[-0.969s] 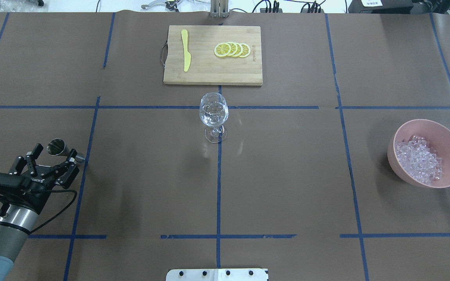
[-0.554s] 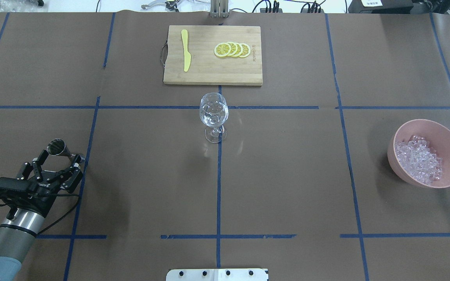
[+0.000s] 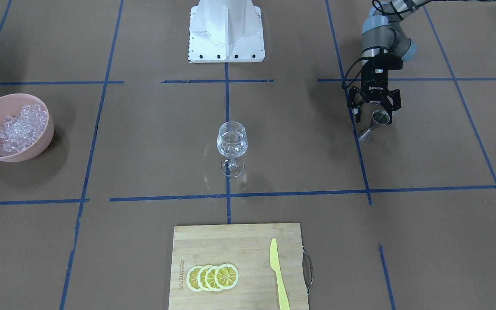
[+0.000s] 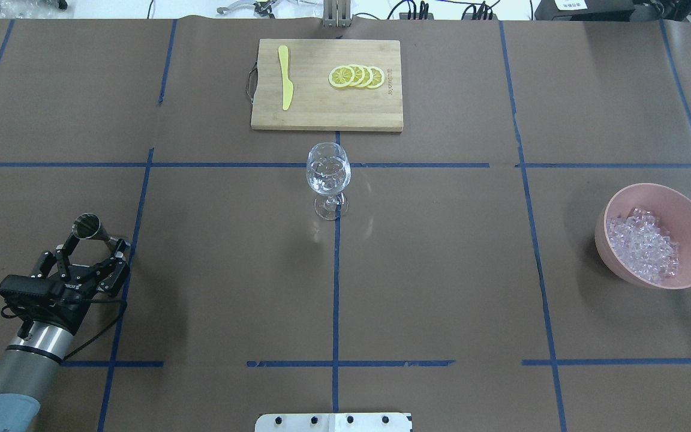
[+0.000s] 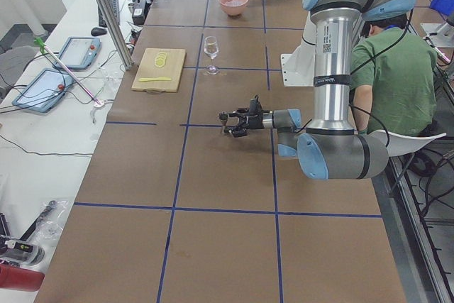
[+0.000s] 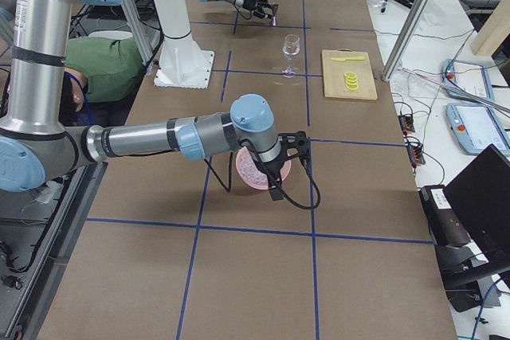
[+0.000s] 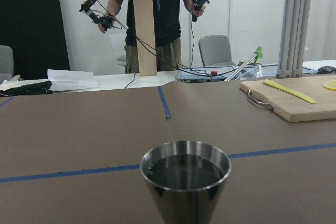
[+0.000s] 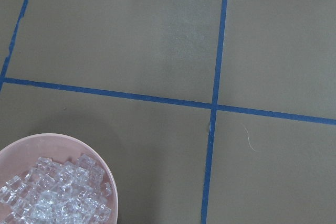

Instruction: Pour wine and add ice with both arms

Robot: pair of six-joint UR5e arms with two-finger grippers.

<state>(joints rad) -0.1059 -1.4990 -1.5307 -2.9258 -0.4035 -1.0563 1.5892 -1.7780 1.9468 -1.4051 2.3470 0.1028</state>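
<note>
My left gripper (image 4: 96, 242) has dropped and squared up, jaws wide astride the unmoved jigger (image 4: 87, 226) at 8 o'clock from the glass (image 4: 328, 171), so no grasp yet, I judge.

Clear glassy ice chunks (image 4: 642, 243) heap far right; colourless wine (image 4: 328, 180) sits centre; my grey jointed left arm (image 4: 27, 351) enters lower left.

The left hand (image 3: 375, 115), fingers spread, straddles the steel jigger (image 3: 379, 118), well apart from the wine glass (image 3: 231, 146).
</note>
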